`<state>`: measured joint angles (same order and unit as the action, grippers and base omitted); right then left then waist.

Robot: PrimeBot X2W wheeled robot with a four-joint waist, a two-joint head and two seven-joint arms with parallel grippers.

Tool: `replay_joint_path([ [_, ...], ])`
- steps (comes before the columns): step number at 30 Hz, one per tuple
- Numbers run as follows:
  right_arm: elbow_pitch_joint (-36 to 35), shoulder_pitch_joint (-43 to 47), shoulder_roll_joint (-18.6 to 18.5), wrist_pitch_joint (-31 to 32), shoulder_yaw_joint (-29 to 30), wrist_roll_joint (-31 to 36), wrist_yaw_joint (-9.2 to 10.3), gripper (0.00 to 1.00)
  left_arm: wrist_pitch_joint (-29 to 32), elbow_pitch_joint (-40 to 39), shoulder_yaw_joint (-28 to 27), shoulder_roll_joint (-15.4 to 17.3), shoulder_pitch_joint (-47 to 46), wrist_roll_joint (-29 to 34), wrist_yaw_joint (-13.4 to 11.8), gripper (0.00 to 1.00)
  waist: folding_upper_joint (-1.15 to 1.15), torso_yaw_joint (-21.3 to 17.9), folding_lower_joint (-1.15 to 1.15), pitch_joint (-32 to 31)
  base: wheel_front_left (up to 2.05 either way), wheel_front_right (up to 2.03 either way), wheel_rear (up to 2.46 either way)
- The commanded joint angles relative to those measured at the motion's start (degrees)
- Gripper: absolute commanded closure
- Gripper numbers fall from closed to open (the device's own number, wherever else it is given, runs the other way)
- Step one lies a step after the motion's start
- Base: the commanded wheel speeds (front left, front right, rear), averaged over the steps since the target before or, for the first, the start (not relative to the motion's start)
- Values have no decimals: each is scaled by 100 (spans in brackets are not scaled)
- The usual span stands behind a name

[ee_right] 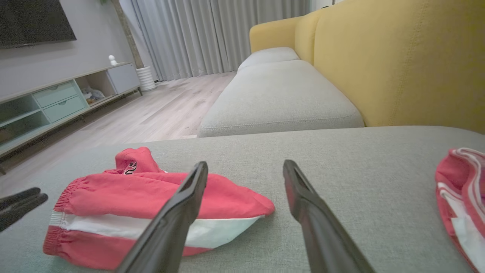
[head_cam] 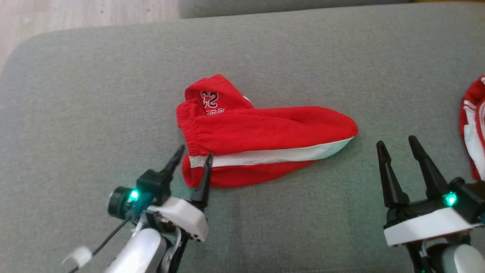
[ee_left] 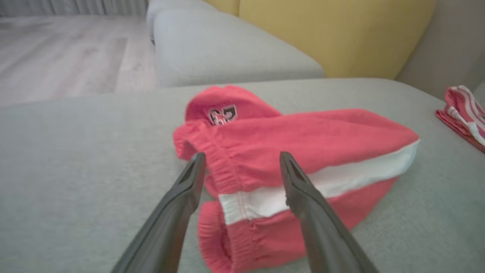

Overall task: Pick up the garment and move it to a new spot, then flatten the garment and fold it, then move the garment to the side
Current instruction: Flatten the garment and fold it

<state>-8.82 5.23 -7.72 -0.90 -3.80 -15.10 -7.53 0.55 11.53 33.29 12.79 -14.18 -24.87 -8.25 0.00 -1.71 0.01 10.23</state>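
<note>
- On the grey cushion (head_cam: 94, 94), the red garment (head_cam: 265, 132) lies bunched.
- Left gripper (head_cam: 195, 151): jaws spread at its waistband, perhaps touching.
- Right gripper (head_cam: 396, 141): jaws spread, empty.

A grey sofa cushion (ee_right: 341, 159) is spreading out beneath and ahead of the right gripper (ee_right: 245, 165). Beyond its fingertips a second seat (ee_right: 280, 98) is stretching away, with a yellow backrest (ee_right: 398, 64) rising on the gripper's right. Off to its left, pale wood flooring (ee_right: 163, 110) is running toward grey curtains (ee_right: 212, 34), and a low cabinet (ee_right: 57, 102) is standing against a grey wall (ee_right: 57, 60) under a dark screen (ee_right: 34, 19).
</note>
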Motion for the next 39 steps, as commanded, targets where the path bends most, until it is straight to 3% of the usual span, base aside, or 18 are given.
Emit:
replay_joint_path([
  [1, -187, -221, -31, 16, -147, -40, 4, 0, 66, -11, -179, 38, -249, -43, 25, 0, 0, -61, -1, 43, 0, 0, 0],
  [8, -68, -267, -19, -6, -161, -165, 4, 0, 145, 826, -180, -141, -569, -195, 126, 0, 0, -220, -1, 91, 0, 0, 0],
  [9, -55, -269, -22, -12, -158, -177, 4, 0, 111, 853, -170, -165, -588, -222, 178, 32, 0, -231, -1, 93, 0, 0, 0],
  [10, -41, -269, -22, -18, -148, -189, 4, 0, 51, 845, -145, -174, -612, -223, 240, 100, 0, -237, -1, 93, 0, 0, 0],
  [16, 65, -226, 3, -31, -71, -257, 4, 0, -15, 313, 220, -81, -626, 37, 457, 100, 0, -193, -1, 9, 0, 0, 0],
  [22, 136, -161, 47, -9, 43, -289, 4, 0, 431, -907, 850, -59, -663, 288, 764, 100, 0, -45, -1, -98, 0, 0, 0],
  [24, 152, -151, 67, 11, 66, -315, 4, 0, 584, -1293, 919, -53, -666, 292, 763, 100, 0, -10, -1, -126, 0, 0, 0],
  [28, 164, -140, 85, 45, 76, -335, 4, 0, 747, -1751, 757, 54, -613, 263, 561, 100, 0, 19, -1, -152, 0, 0, 0],
  [32, 161, -121, 105, 89, 92, -354, 4, 0, 895, -2025, 232, 351, -294, 133, 61, 100, 0, 22, -1, -150, 0, 0, 0],
  [35, 165, -104, 129, 119, 110, -377, 4, 0, 895, -1943, -164, 536, 52, -89, -220, 100, 0, 21, -1, -118, 0, 0, 0],
  [39, 162, -110, 139, 146, 114, -392, 4, 0, 791, -1618, -516, 591, 395, -439, -368, 100, 0, 31, -1, -62, 0, 0, 0],
])
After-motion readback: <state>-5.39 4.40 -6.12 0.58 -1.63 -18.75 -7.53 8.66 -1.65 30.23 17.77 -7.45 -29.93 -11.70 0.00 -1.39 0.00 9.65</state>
